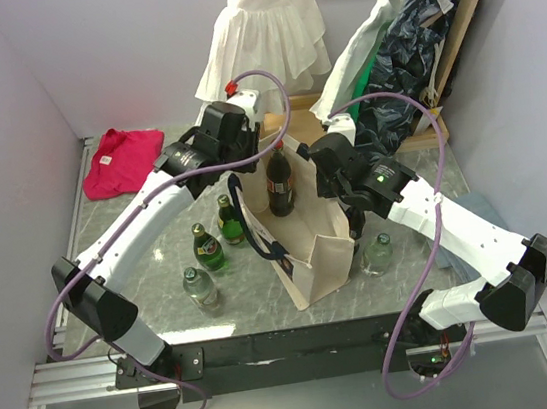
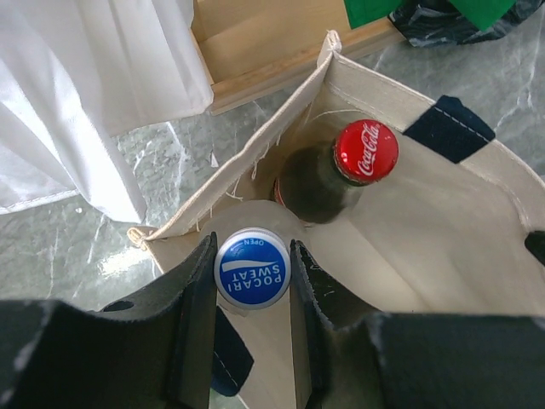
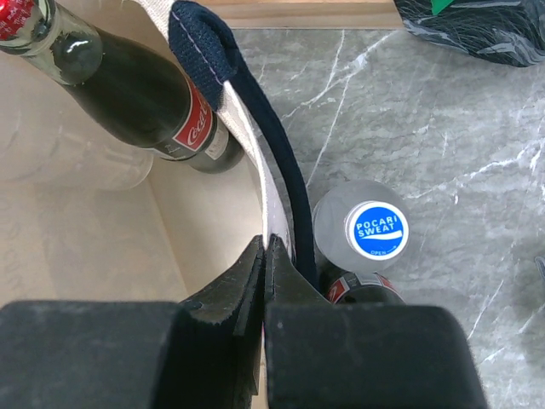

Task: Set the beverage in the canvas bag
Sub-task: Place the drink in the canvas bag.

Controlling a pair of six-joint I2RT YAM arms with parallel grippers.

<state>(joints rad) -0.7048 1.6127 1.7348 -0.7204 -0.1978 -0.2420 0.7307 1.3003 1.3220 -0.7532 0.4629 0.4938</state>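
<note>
Firmly, the left fingers (image 2: 204,294) clench the neck of a Pocari bottle (image 2: 252,268), its blue cap between them. The bottle stands upright inside the mouth of the bag (image 2: 426,230), close to the far left corner; whether its base rests on the bottom cannot be told. Just beyond these fingers, a cola bottle (image 2: 341,170) with a red cap stands in the same bag. Farther out behind them hangs a white garment (image 2: 85,102).

The right fingers (image 3: 264,273) are pinched shut on the bag's rim, beside a navy strap (image 3: 272,145). Right of them, outside the bag, a second Pocari bottle (image 3: 375,230) stands on the counter (image 3: 426,111).
</note>
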